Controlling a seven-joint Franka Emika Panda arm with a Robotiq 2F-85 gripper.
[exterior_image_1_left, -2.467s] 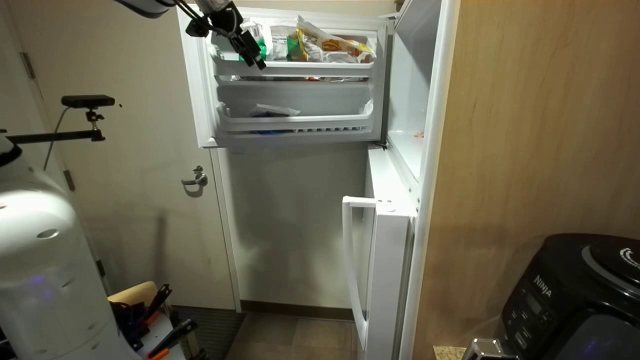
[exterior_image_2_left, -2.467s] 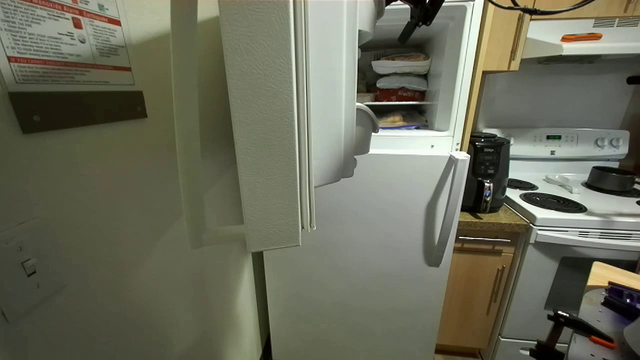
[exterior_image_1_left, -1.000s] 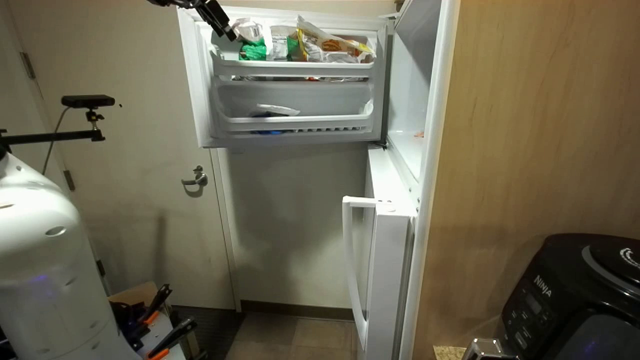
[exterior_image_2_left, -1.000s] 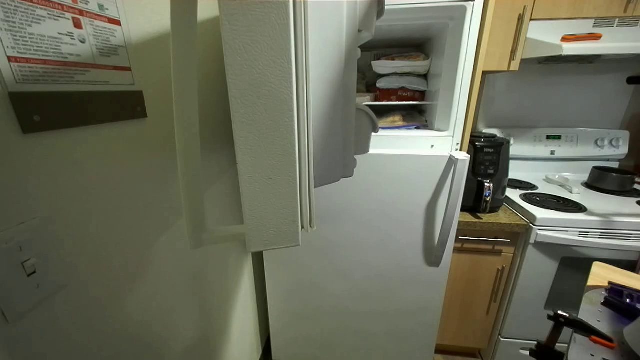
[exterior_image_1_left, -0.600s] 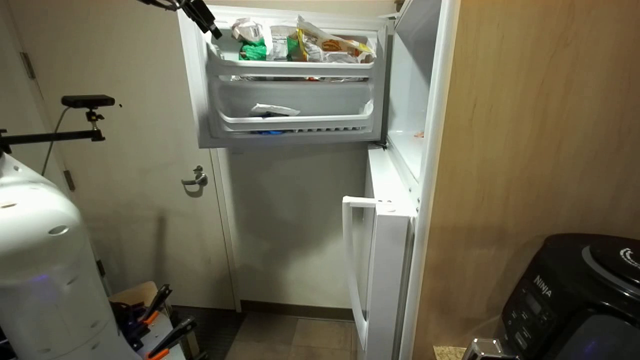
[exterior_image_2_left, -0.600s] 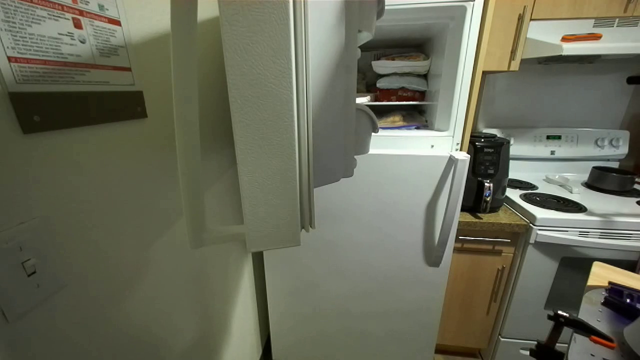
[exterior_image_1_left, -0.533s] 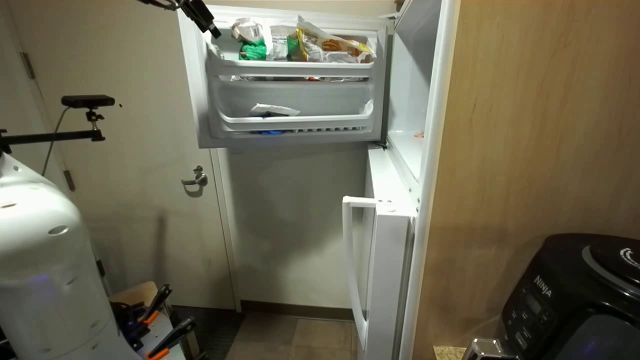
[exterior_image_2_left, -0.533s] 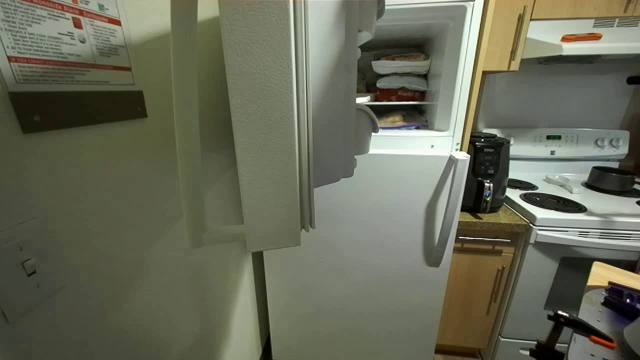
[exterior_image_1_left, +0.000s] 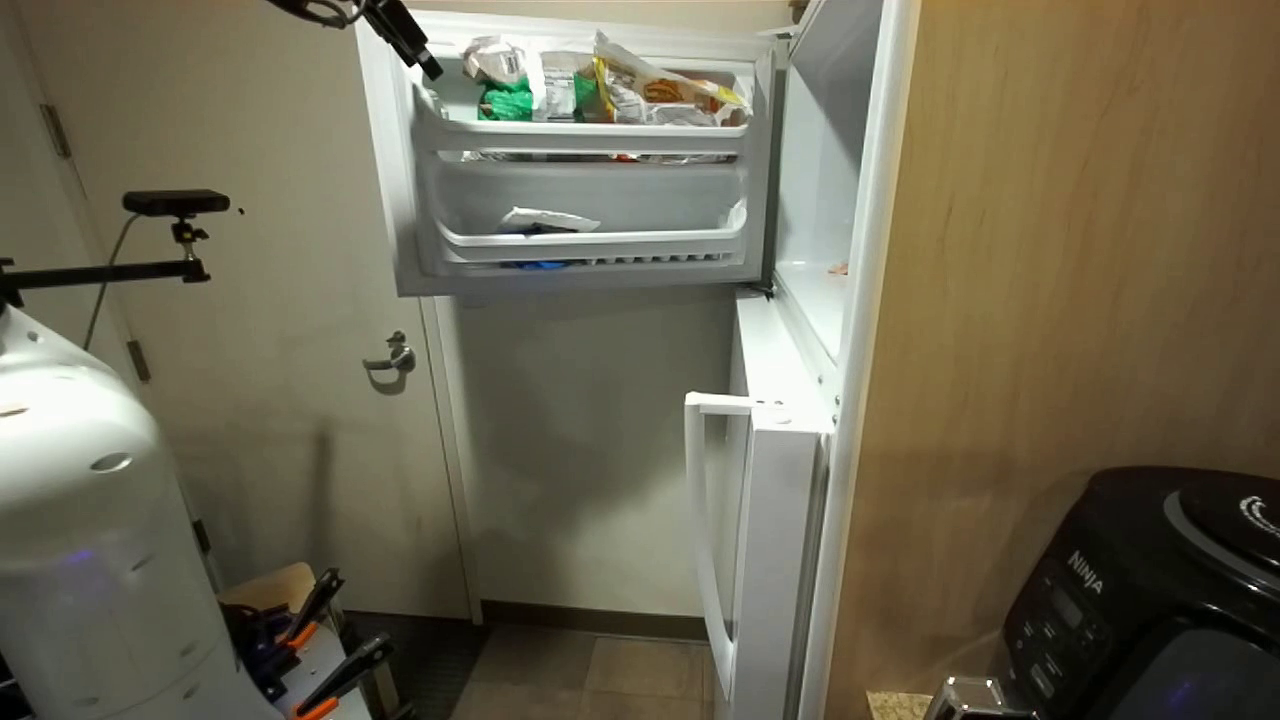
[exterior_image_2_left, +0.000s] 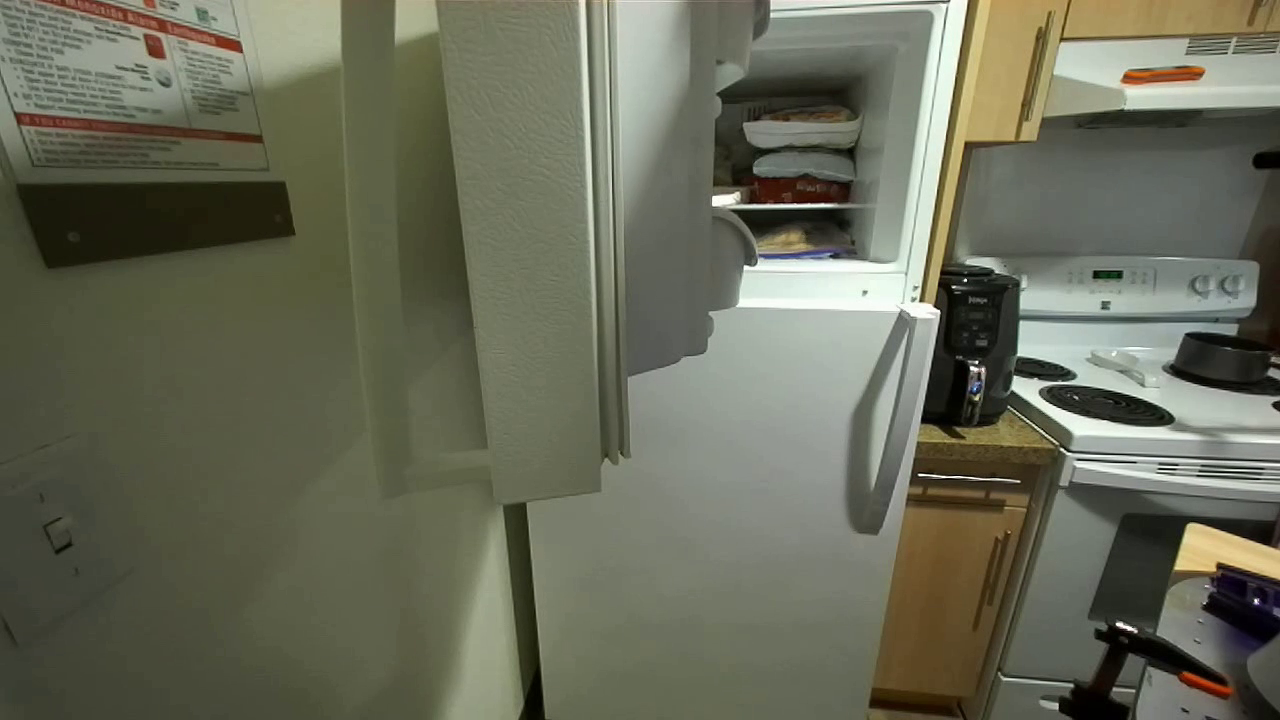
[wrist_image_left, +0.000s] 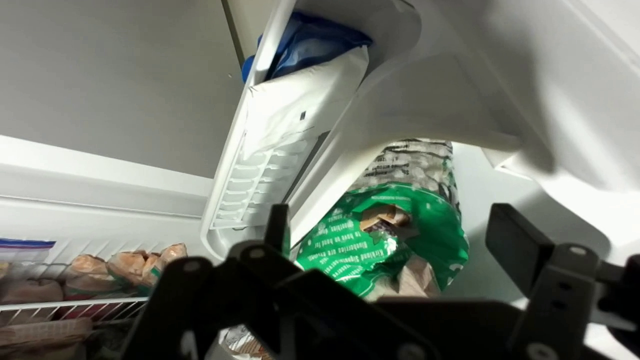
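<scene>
One green bag (wrist_image_left: 425, 212), a white packet (wrist_image_left: 312, 97) at its eleven o'clock in the wrist view, shows beyond the hand (wrist_image_left: 397, 237), which stands spread wide.

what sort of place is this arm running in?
A kitchen, probably in a home: there's a fridge with its freezer door open, a coil-burner stove, and a black Ninja appliance on the counter.

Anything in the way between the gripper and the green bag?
Nothing visible directly between the open gripper and the green bag in the wrist view. But the white shelf rail flanks the bag; one of the fingers overlaps it there, so it might obstruct.
</scene>
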